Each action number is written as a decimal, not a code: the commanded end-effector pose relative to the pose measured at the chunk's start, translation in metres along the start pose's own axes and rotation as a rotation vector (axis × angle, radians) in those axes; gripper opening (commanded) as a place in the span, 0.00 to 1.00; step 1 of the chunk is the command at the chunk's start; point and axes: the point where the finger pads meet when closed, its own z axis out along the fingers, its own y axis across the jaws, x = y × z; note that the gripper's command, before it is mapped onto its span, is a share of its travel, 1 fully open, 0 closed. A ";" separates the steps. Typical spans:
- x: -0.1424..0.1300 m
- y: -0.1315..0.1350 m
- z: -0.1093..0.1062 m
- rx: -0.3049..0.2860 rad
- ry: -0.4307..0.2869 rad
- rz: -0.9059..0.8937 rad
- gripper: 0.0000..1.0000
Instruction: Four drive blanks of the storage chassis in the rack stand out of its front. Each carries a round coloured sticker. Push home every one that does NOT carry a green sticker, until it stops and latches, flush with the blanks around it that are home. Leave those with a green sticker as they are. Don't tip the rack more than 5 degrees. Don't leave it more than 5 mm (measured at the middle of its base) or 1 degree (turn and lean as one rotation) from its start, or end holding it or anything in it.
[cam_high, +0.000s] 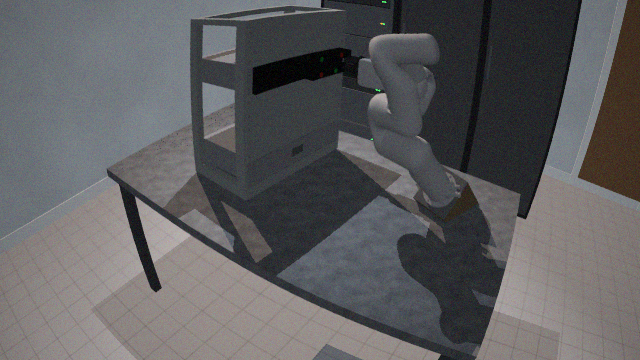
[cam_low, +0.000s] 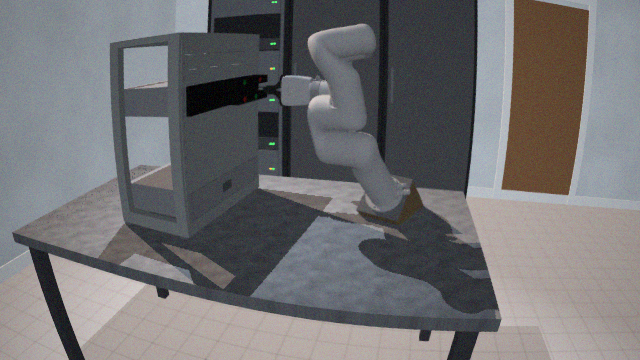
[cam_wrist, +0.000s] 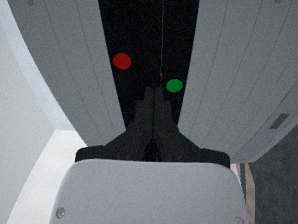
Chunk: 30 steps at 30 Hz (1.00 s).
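Observation:
The grey rack (cam_high: 285, 125) (cam_low: 210, 150) stands on the table and carries the black storage chassis (cam_high: 280, 76) (cam_low: 215, 96) (cam_wrist: 143, 23) across its front. Small coloured stickers dot the chassis face. In the wrist view a red sticker (cam_wrist: 121, 60) sits upper left and a green sticker (cam_wrist: 174, 86) a little lower right. My gripper (cam_wrist: 154, 98) (cam_high: 345, 64) (cam_low: 270, 90) is shut and empty, with the fingers pressed together. It points straight at the chassis face, very near it, and hides the lower part of the face. I cannot tell if the fingertips touch it.
The arm's base (cam_high: 445, 200) (cam_low: 387, 207) is mounted at the table's right back. Tall dark server cabinets (cam_high: 500, 75) (cam_low: 425, 75) stand behind the table. The table edge (cam_high: 165, 210) runs close in front of the rack.

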 end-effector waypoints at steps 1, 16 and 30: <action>0.000 -0.001 0.000 0.002 0.000 -0.002 0.00; -0.006 0.001 -0.003 0.002 0.000 -0.002 0.00; -0.065 0.018 -0.026 0.002 0.000 -0.002 0.00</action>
